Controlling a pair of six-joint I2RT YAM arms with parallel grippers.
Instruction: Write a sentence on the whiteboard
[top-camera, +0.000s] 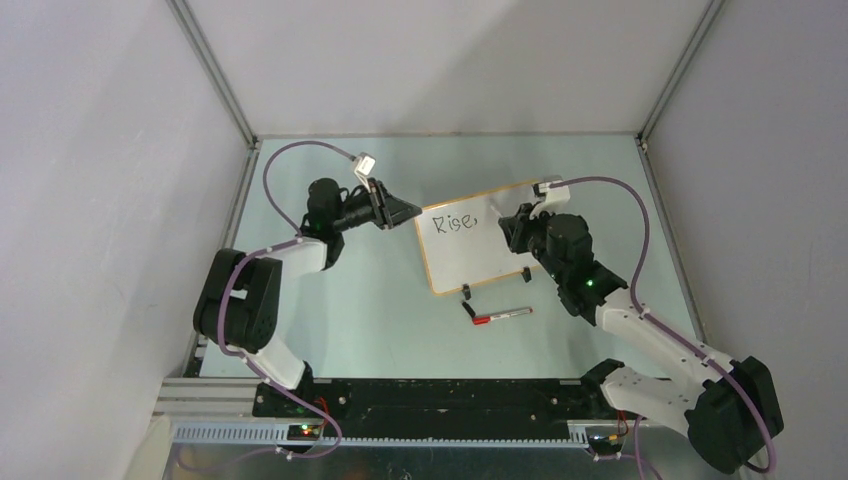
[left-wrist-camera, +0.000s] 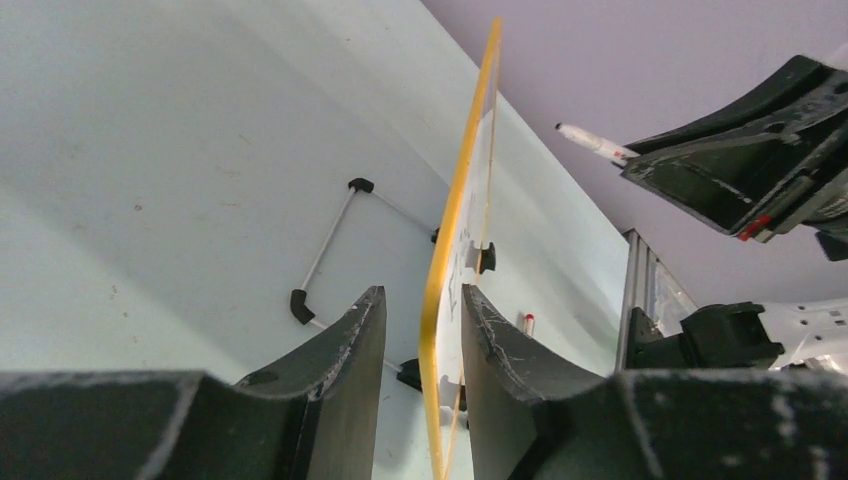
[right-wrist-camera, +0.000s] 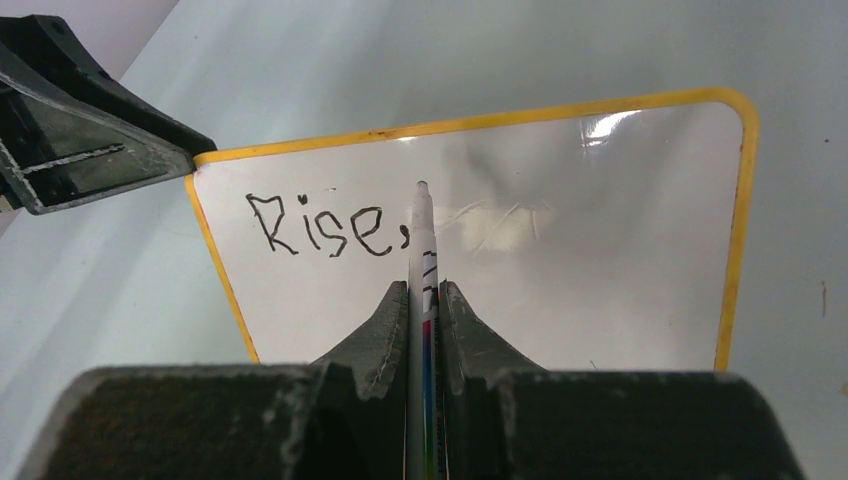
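The whiteboard (top-camera: 470, 258) stands tilted mid-table, its yellow frame (right-wrist-camera: 480, 120) clear in the right wrist view. Of the sentence, only "Rise," (right-wrist-camera: 325, 228) is on it, in black, top left. My right gripper (right-wrist-camera: 424, 285) is shut on a white marker (right-wrist-camera: 420, 235). The marker's tip sits just right of the comma, off the board's face. My left gripper (left-wrist-camera: 423, 292) is open. Its jaws straddle the board's left edge (left-wrist-camera: 462, 180), with a gap showing on the back side. From above, the left gripper (top-camera: 408, 212) is at the board's upper left and the right gripper (top-camera: 510, 228) is over its middle.
A second marker with a red cap (top-camera: 503, 315) lies on the table in front of the board. Two black clip feet (top-camera: 466, 292) hold the board's lower edge, and a wire stand (left-wrist-camera: 325, 250) sits behind it. Enclosure walls rise on the left, right and back.
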